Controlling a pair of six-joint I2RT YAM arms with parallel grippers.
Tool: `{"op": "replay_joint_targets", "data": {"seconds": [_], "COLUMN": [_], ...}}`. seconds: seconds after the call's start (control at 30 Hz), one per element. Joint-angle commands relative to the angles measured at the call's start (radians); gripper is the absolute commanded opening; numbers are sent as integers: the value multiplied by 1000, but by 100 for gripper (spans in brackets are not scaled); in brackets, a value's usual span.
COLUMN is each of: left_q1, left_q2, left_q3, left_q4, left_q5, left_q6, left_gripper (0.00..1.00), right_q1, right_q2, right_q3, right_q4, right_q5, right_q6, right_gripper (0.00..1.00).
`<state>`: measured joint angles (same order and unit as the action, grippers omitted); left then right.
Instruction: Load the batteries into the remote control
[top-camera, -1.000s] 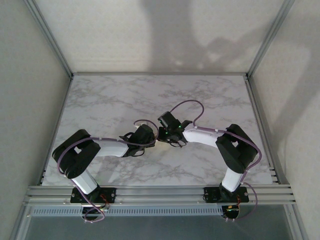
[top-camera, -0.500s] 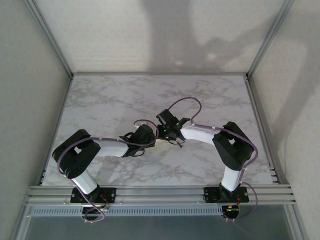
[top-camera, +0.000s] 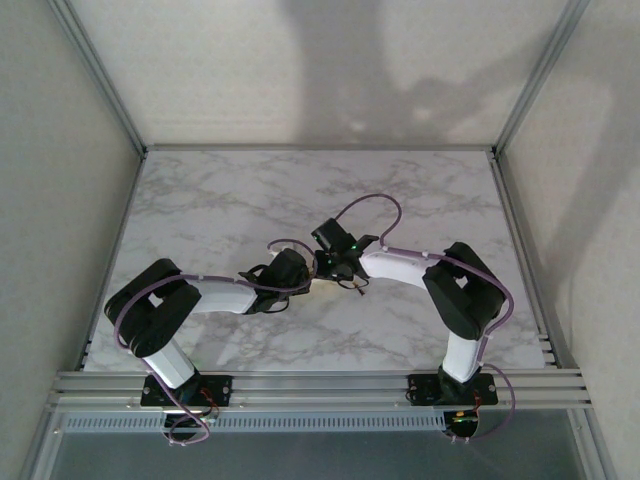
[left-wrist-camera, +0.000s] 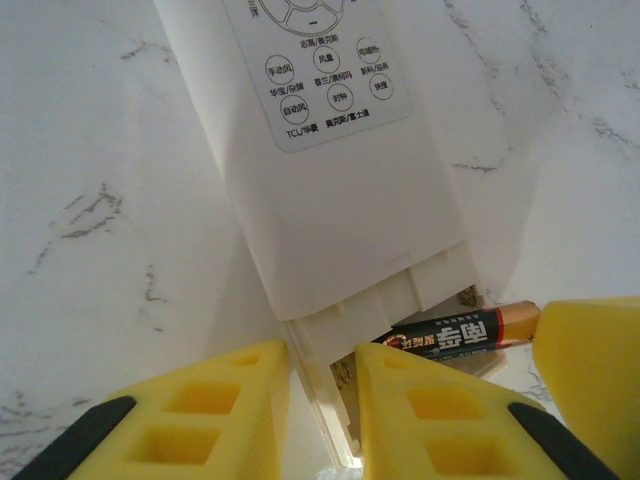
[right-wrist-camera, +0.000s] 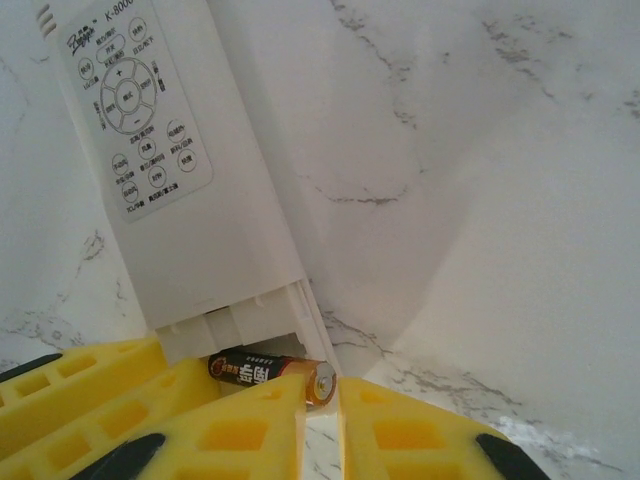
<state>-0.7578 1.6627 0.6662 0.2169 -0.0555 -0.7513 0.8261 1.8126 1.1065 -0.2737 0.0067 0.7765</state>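
Remote control: white, button face up, held tilted above the marble table, about mid-table between the two arms. Its open bay end points toward both wrist cameras.

Battery: dark barrel, copper end. It lies crosswise to the remote's long axis, right at the mouth of the bay, not seated.

Left gripper: jaws drawn in on either side of one side wall of the remote's bay end, and they look to be clamping it.

Right gripper: nearly closed, only a slit between the pads, with the battery's copper end just beyond the fingertips.

Handling, as you should expect it:
- Battery is light, rigid and smooth. Pinched by one end, it will likely pivot or slip if you push hard. A hold nearer mid-barrel would steady it.
- Remote is light, hard, glossy plastic. The bay walls look thin, so squeeze across the solid sides and no harder than needed.
- You must turn the battery in line with the bay before pressing it in.
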Motion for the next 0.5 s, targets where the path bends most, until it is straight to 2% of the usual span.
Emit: {"op": "replay_joint_targets", "data": {"seconds": [0.0,0.17,0.47], "left_q1": [0,-2,-6], "left_q2": [46,46,44], "left_q3": [-7,-5,-2], "left_q4": [-29,-24,-21], "left_q5": [4,9,15], "left_q6": [0,4,5], "left_gripper": [23,21,21], "right_q1": [-5,-5,-5], "right_q2": [19,25,31], "right_q3": [29,30,18], "right_q4": [-13,0,57], "right_q5": [4,-20,-102], "right_q6": [-24,-26,-18], "right_gripper": [17,16,16]}}
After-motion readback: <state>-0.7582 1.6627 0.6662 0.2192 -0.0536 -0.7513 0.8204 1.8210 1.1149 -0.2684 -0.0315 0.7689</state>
